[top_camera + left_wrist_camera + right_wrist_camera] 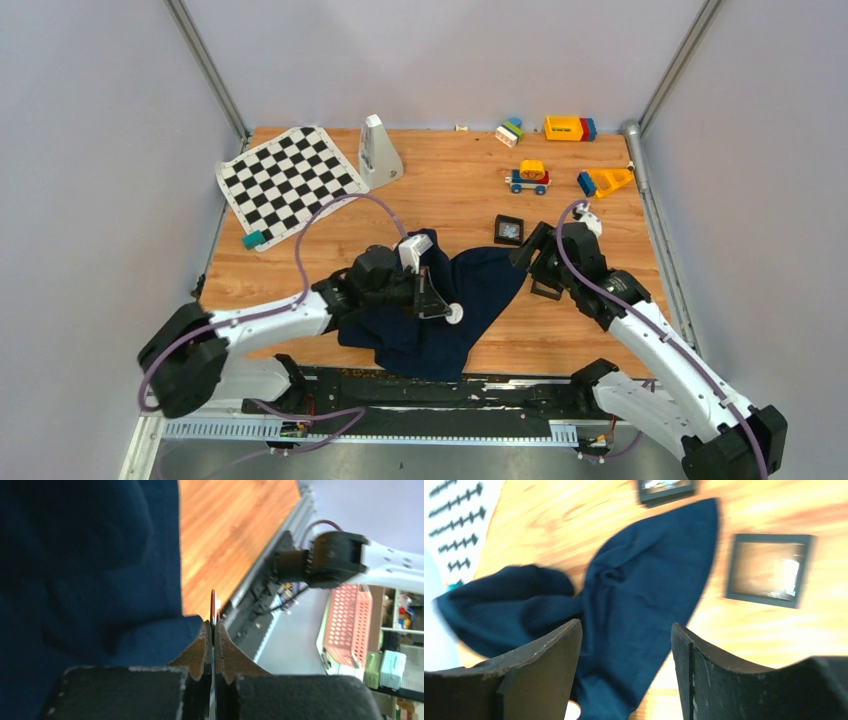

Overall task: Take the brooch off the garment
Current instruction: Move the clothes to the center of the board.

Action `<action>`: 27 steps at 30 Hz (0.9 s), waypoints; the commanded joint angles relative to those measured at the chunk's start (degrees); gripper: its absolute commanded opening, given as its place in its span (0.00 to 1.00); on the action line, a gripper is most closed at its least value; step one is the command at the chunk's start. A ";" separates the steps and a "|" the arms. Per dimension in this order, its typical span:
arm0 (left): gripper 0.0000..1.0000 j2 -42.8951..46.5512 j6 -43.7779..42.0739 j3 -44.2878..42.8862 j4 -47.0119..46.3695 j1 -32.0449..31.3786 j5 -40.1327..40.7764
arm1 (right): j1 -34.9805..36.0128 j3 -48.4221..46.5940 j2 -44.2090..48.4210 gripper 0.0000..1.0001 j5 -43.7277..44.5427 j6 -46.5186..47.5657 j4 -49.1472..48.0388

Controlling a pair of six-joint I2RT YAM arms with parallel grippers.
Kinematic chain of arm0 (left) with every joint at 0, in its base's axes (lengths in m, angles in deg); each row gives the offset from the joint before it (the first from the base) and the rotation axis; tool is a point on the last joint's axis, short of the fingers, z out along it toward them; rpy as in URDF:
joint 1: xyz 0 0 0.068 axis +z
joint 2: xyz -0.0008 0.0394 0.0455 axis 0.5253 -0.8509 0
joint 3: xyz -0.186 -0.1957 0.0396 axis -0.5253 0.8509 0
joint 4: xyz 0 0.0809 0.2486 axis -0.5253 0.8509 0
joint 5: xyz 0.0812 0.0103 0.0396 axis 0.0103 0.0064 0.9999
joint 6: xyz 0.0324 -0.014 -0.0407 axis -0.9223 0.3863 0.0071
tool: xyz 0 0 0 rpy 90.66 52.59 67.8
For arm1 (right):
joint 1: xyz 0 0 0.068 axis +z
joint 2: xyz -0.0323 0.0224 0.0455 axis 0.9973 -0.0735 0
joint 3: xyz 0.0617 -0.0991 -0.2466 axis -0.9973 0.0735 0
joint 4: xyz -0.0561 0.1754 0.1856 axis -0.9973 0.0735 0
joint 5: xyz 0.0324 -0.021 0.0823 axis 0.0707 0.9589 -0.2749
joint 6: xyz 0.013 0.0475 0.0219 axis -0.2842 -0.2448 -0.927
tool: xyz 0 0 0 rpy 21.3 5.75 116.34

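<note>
**The left gripper (212, 626) pinches the brooch (455, 314) over the garment (490, 280)**

Closest to the lens in the left wrist view are its jaws, pressed together on a thin disc seen edge-on, which I take for the brooch; the flat faces lie against the jaws. From above it shows as a small pale round piece over the near middle of the garment. Whether its pin is free of the cloth, I cannot tell. The right gripper (626, 630) hangs spread and empty just off the garment's right tip, which points toward it. So the left gripper is the nearer one; I judge the pull must go away from the cloth.
</note>
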 commanded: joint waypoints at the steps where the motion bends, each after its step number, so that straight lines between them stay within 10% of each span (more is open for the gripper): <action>1: 0.00 -12.35 -2.65 -5.99 -6.12 -0.34 4.89 | -4.61 -1.78 0.77 0.65 7.23 -2.65 8.81; 14: 0.00 -16.92 -7.38 -14.85 14.71 27.25 36.07 | -7.74 -4.46 -18.08 0.48 10.49 -0.07 9.54; 21: 0.00 -14.24 -21.51 -16.81 9.20 24.90 19.03 | -8.19 -7.39 -27.86 0.45 10.95 2.78 7.62; 27: 0.00 -13.96 -34.42 -19.40 17.23 6.76 40.71 | -8.80 -7.43 -32.74 0.42 10.02 4.62 5.45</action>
